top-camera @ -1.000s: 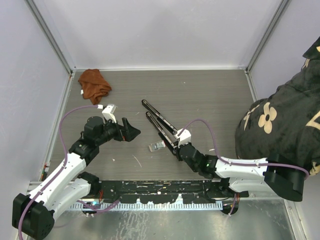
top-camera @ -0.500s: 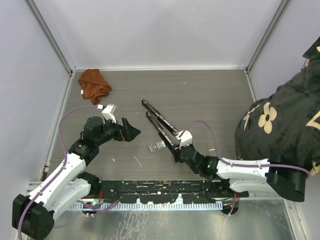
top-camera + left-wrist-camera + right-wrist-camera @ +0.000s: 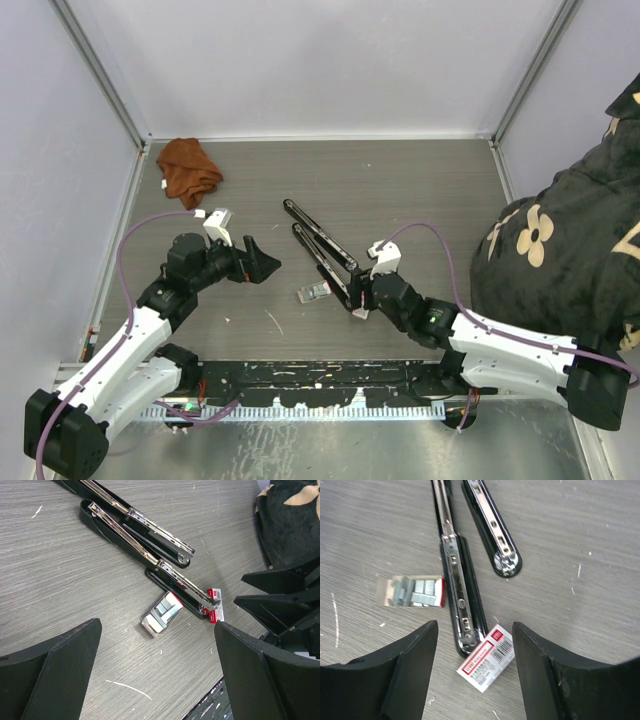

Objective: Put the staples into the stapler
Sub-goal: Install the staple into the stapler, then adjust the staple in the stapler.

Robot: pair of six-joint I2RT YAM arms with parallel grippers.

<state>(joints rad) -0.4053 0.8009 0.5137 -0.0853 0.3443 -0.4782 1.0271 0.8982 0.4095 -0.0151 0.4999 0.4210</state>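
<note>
Count first: two long black stapler bars with chrome rails (image 3: 322,255) lie in a narrow V at mid-worktop, and whether they are one opened stapler or two I cannot tell. There is one small tray of silvery-grey staple strips (image 3: 315,292) and one little red-and-white barcoded box (image 3: 486,658). Add one rust-brown crumpled cloth (image 3: 188,168) in the far left corner and one black floral fabric (image 3: 550,250) draped over the right edge.

The tray sits flat on the grey wood-grain worktop (image 3: 420,180), just left of the nearer bar's near end, close but apart from it. The box lies at that bar's tip, tucked against it.

The left arm bends up from the near left corner with its wrist levelled rightward. The left gripper (image 3: 265,258) has its fingers spread as wide as they go, with nothing between them, and sits left of the bars. The right arm stretches low from the near right. The right gripper (image 3: 357,298) hangs over the box, its fingers parted either side and gripping nothing.

Bare worktop runs from the bars to the far edge. White walls close the far, left and right edges.
</note>
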